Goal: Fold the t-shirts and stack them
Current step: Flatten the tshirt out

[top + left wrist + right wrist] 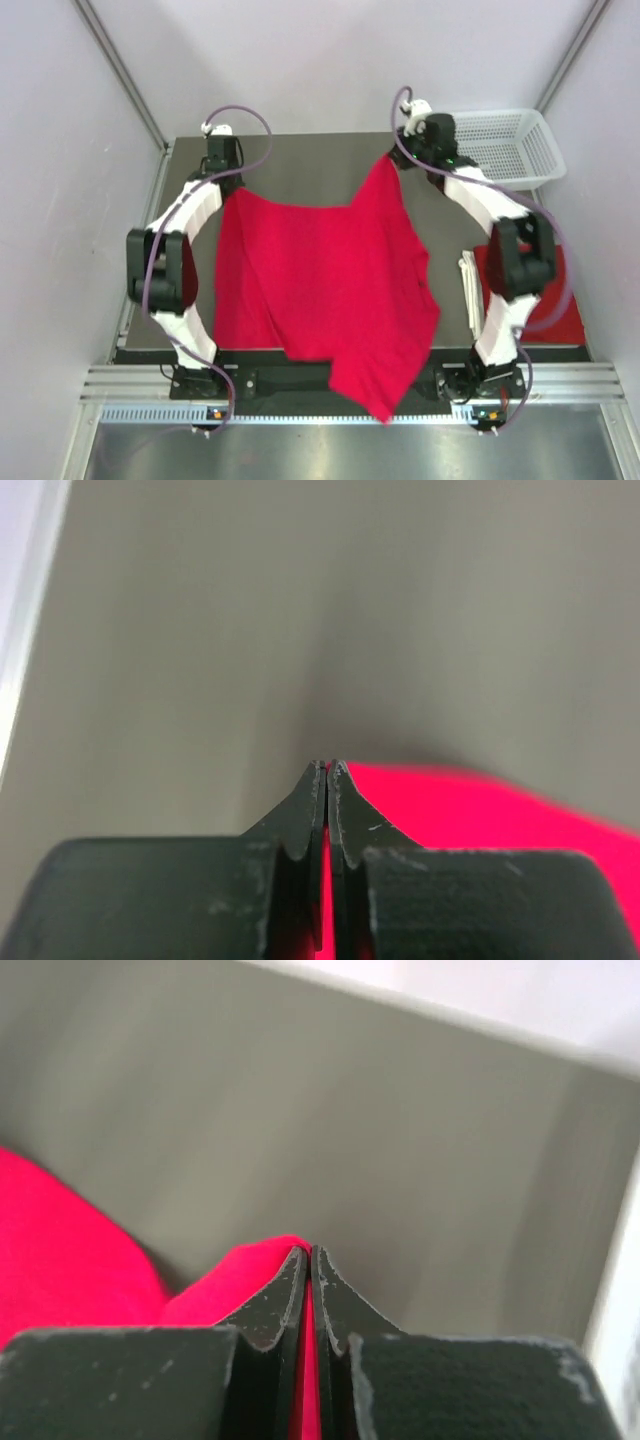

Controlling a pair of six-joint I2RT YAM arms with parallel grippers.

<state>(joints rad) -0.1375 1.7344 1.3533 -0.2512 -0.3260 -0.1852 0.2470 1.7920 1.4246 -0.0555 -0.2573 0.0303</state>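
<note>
In the top view, a red t-shirt (330,290) was held spread above the dark table (310,170), one far corner pinched by the left gripper (228,185) and the other by the right gripper (398,155). Its lowest corner hung past the near edge. A white basket (520,150) was seen at the far right. In the left wrist view, the fingers were clamped on red cloth. In the right wrist view, the same grip was shown.

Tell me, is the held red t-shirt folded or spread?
Spread: the t-shirt hangs open between the shut left pincer and right pincer, one corner past the table edge.
</note>
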